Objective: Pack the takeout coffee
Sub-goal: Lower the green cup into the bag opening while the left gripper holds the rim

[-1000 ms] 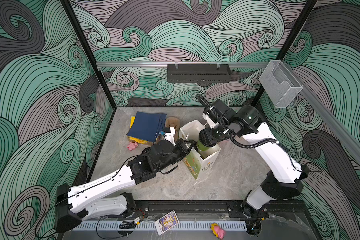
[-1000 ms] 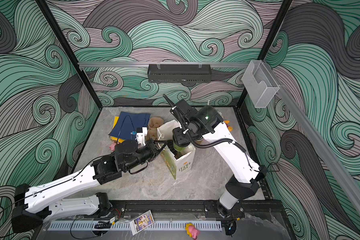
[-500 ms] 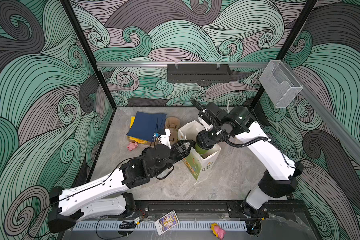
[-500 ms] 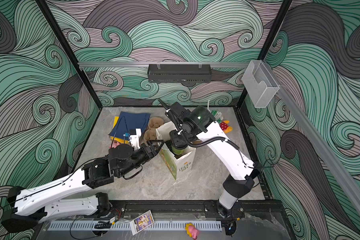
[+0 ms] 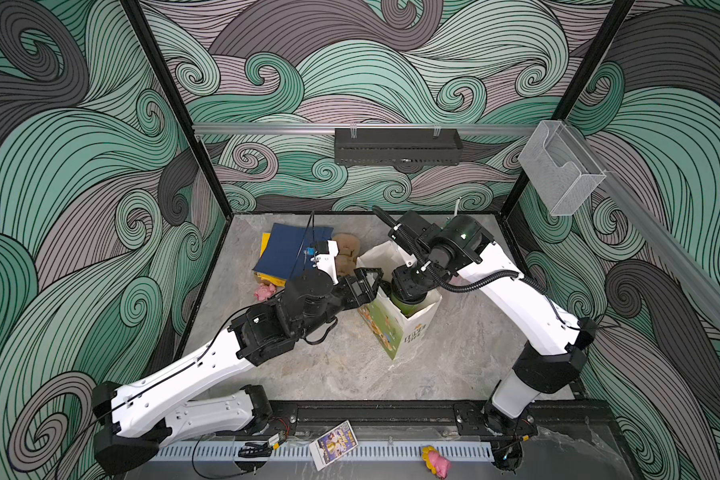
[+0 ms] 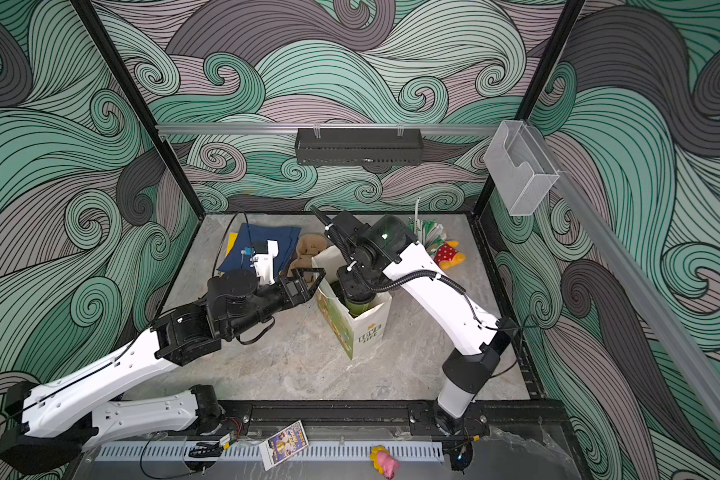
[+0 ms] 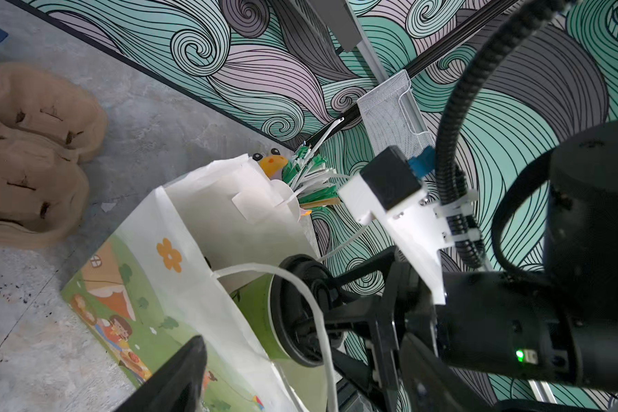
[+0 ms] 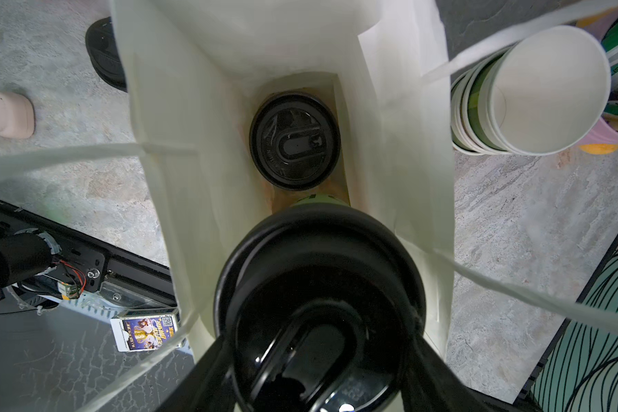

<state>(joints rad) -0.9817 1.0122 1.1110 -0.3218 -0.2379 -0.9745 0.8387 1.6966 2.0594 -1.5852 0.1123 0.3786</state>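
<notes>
We see the right pincer [image 5: 409,289] closed on a lidded cup [image 7: 256,317], gripping it at the black lid [image 8: 318,285]. It holds the cup upright in the mouth of the white paper bag [image 5: 410,332], with the green body partly below the rim. The bag stands open near the middle of the desk [image 5: 350,370]. Down at its bottom sits a second lidded cup [image 8: 295,142], offset to one side of the held one (and well below it). The left pincer [image 5: 370,280] is spread wide and holds nothing. It hovers just beside the bag's rim on the side away from the right arm, and we cannot tell whether it touches the paper. A stack of empty cups [image 8: 536,89] is on the desk just outside the bag.
</notes>
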